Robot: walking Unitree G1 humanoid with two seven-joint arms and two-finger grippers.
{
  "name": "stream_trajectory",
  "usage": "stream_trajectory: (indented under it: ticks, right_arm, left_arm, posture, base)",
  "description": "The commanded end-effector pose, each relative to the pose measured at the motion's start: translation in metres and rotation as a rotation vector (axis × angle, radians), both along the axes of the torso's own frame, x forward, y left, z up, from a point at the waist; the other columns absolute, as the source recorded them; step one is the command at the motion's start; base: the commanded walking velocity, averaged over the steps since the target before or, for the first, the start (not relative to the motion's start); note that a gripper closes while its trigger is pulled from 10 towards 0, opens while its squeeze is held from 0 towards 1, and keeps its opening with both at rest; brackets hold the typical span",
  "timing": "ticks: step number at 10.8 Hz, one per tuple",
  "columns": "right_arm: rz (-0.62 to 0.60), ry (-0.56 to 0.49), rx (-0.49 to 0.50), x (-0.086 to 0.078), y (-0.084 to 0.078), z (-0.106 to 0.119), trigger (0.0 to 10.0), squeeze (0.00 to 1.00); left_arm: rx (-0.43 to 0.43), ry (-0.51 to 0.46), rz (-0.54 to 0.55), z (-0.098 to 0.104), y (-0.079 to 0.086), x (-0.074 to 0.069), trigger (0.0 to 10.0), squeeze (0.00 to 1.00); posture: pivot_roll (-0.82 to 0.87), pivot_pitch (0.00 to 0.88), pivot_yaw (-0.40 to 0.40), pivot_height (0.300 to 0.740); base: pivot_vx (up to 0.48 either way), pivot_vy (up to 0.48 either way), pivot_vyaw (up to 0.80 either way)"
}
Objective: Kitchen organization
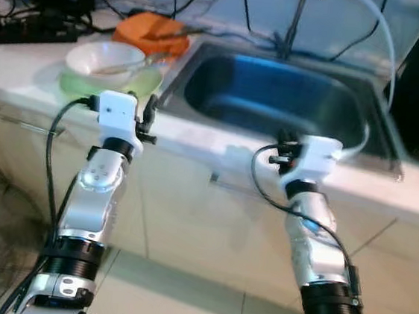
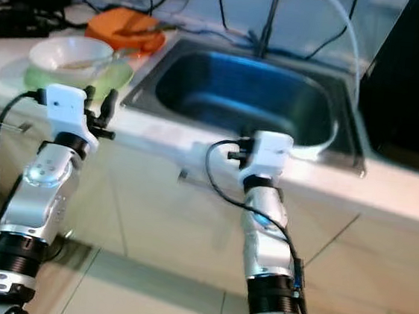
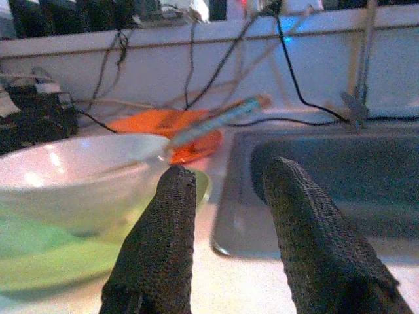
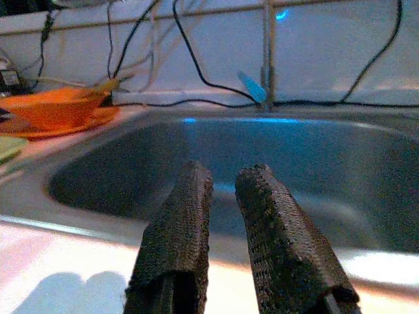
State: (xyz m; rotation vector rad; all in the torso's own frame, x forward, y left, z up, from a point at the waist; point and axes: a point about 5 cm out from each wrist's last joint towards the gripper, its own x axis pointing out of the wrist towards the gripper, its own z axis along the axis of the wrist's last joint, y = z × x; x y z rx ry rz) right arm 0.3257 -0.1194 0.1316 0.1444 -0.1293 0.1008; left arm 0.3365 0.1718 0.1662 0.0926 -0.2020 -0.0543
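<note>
Counter: a pale, glossy kitchen counter (image 1: 218, 147) is being viewed from above, with cabinet fronts below its near edge.
Sink: a rectangular stainless-steel sink basin (image 1: 276, 96) is being shown sunk into the counter right of centre, with a thin metal tap (image 1: 295, 20) rising at its far rim.
Bowl: a white round ceramic bowl (image 1: 103, 60) is being carried on a pale green flat plate (image 1: 138, 86) on the counter, just left of the sink and near the front edge; a long utensil with a bluish handle (image 3: 216, 118) is being leaned in the bowl, its handle pointing toward the far right.
Orange dishes: an orange bowl on an orange plate (image 1: 151, 35) is being kept farther back, behind the white bowl, beside the sink's far left corner.
Cables: black cables and a dark power strip (image 1: 30, 11) are being seen along the far left wall.
Left gripper: the left gripper (image 3: 226, 196) is being held at the counter's near edge, just in front of the green plate, its two black fingers (image 3: 163, 235) spread apart with nothing between them.
Right gripper: the right gripper (image 4: 222, 180) is being held at the sink's near rim, aimed across the basin, its fingers (image 4: 183, 222) drawn close with a narrow gap, nothing gripped.
</note>
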Motion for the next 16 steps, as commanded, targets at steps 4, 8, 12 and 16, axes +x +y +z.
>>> stream_trajectory:
  ticks: [4, 8, 12, 16]
  right_arm:
    - [0.018, -0.013, 0.033, 0.002, 0.007, 0.005, 10.0, 0.00]
    - [0.015, -0.015, 0.031, 0.002, 0.007, 0.005, 10.0, 0.00]
    - [0.016, -0.017, 0.035, 0.002, 0.008, 0.005, 10.0, 0.00]
    - [0.020, -0.016, 0.041, 0.002, 0.008, 0.004, 10.0, 0.00]
  left_arm:
    - [0.020, -0.016, 0.014, 0.005, 0.006, 0.001, 10.0, 0.00]
    - [0.021, -0.019, 0.011, 0.005, 0.006, 0.001, 10.0, 0.00]
    - [0.034, -0.051, -0.015, 0.009, 0.002, -0.001, 10.0, 0.00]
    - [0.164, -0.107, -0.079, 0.020, -0.004, -0.008, 10.0, 0.00]
  posture:
    - [-0.12, 0.001, -0.036, 0.740]
    - [-0.12, 0.000, -0.035, 0.740]
    - [-0.12, 0.000, -0.035, 0.740]
    - [-0.11, 0.002, -0.034, 0.740]
  base:
    - [0.343, 0.000, -0.11]
    - [0.345, 0.000, 0.00]
    - [0.173, 0.000, 0.00]
    - [0.000, 0.000, 0.00]
